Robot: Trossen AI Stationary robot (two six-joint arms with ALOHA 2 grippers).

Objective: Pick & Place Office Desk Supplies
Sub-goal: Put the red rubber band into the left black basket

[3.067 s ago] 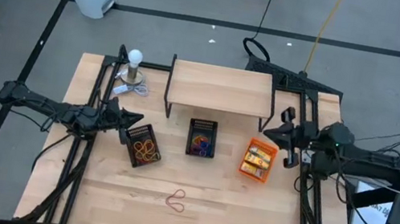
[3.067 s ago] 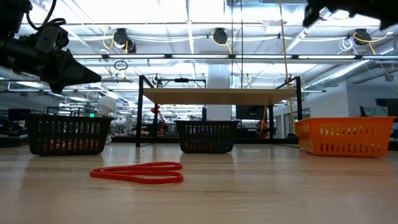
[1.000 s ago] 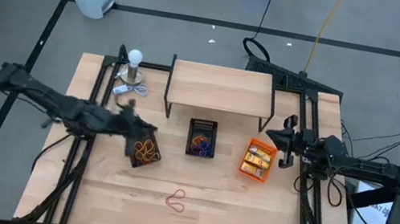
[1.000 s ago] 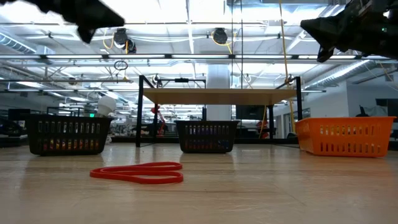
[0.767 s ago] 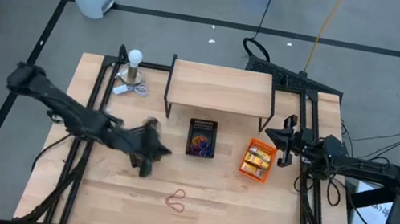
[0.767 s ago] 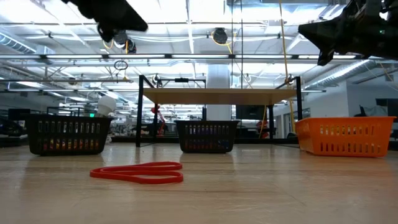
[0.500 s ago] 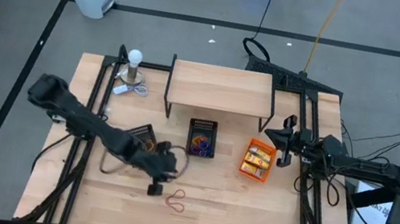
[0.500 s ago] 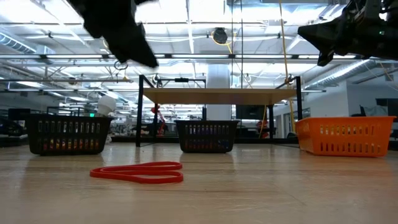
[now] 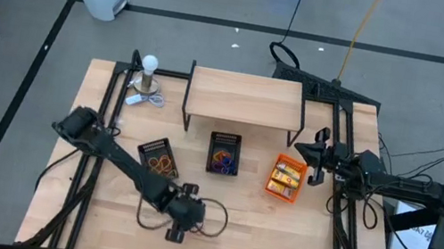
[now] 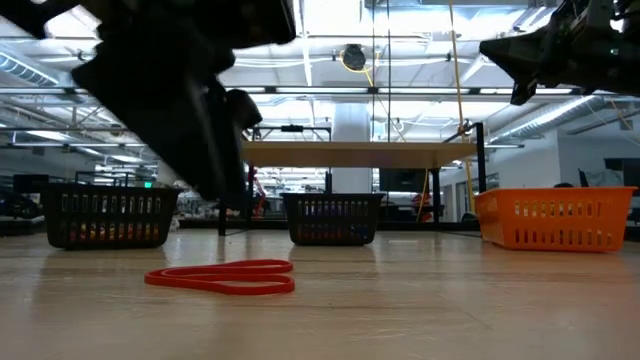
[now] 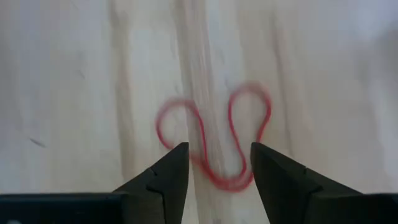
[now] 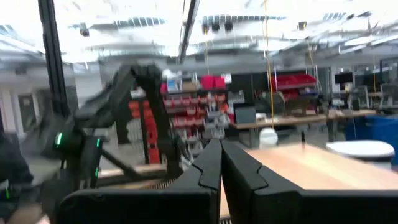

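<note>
**Left pincer hangs open over the red rubber band**

The red rubber band (image 11: 214, 140) is a thin loop, pinched and folded so that it reads as two rounded lobes joined at a narrow waist (something like a loose heart in the left wrist view). In the low view it lies flat on the wooden bench (image 10: 450, 310), a long, low, flattened shape (image 10: 220, 279) whose long axis runs across the picture, roughly parallel to the bench's front edge.

It sits on bare wood in the front middle of the bench, well in front of the left black mesh bin (image 9: 158, 161), the middle black mesh bin (image 9: 223, 153) and the orange bin (image 9: 286, 178). In the high view the arm covers it.

The left pincer (image 11: 214, 168) is directly above the band, its two dark fingers (image 11: 165, 177) spread apart and empty, with the joined end of the loop showing in the gap between them. No contact with the band is visible.

The right pincer (image 12: 221, 165) waits beside the orange bin at the bench's right edge, fingers pressed together, holding nothing.
</note>
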